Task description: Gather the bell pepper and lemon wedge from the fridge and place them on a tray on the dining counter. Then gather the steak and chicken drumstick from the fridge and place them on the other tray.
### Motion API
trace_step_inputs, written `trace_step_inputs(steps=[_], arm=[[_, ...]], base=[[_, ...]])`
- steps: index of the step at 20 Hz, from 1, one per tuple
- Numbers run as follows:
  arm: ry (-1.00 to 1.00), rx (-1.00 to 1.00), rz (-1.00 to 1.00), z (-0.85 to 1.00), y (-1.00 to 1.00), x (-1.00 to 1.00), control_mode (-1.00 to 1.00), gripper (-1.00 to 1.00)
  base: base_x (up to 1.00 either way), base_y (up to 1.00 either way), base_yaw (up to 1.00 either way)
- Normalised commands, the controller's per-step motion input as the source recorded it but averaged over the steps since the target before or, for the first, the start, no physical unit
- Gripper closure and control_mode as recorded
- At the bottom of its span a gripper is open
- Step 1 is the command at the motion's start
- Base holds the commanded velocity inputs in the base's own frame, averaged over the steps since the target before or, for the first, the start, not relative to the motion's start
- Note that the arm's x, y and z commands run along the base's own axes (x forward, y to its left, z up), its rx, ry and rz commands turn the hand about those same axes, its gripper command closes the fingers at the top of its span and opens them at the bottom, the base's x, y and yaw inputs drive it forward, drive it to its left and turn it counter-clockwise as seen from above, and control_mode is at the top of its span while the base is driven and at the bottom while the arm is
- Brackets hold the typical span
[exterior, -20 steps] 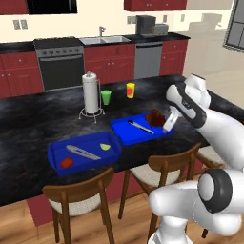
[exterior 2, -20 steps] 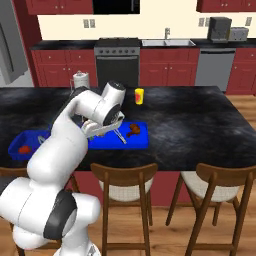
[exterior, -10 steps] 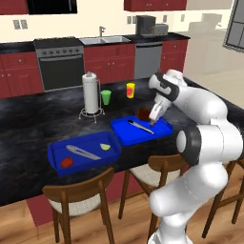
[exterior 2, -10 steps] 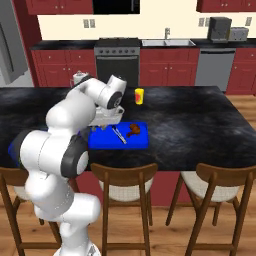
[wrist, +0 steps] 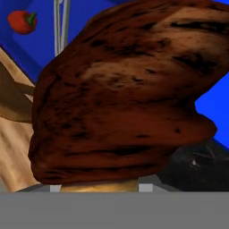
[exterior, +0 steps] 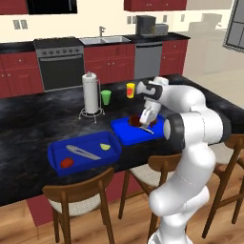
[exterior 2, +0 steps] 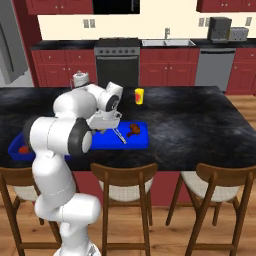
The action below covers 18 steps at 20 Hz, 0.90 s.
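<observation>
We see two blue trays on the dark dining counter. The nearer-left tray [exterior: 57, 153] holds a red bell pepper [exterior: 66, 162] at one end and a yellow-green lemon wedge [exterior: 105, 147] at the other. The second tray [exterior 2: 142, 140] holds a browned chicken drumstick [exterior 2: 133, 130]. In the hand view, a charred brown piece of meat [wrist: 125, 94] looms very close.

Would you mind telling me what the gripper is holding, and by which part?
The steak, apparently by its pale bone end, over the blue tray.
</observation>
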Motion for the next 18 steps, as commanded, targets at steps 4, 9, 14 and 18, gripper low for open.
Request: trace_step_inputs(steps=[4,9,14,18], arm=[[0.03,0.0,-0.01,-0.19,0.01,0.43,-1.0,1.0],[0.01,0.0,-0.01,-0.11,0.0,0.54,-1.0,1.0],[0.0,0.0,-0.01,-0.19,0.0,0.53,-1.0,1.0],[0.0,-0.01,0.0,-0.31,0.01,0.42,-1.0,1.0]], base=[[0.0,0.0,0.0],[0.0,0.0,0.0],[0.0,0.0,0.0],[0.0,0.0,0.0]])
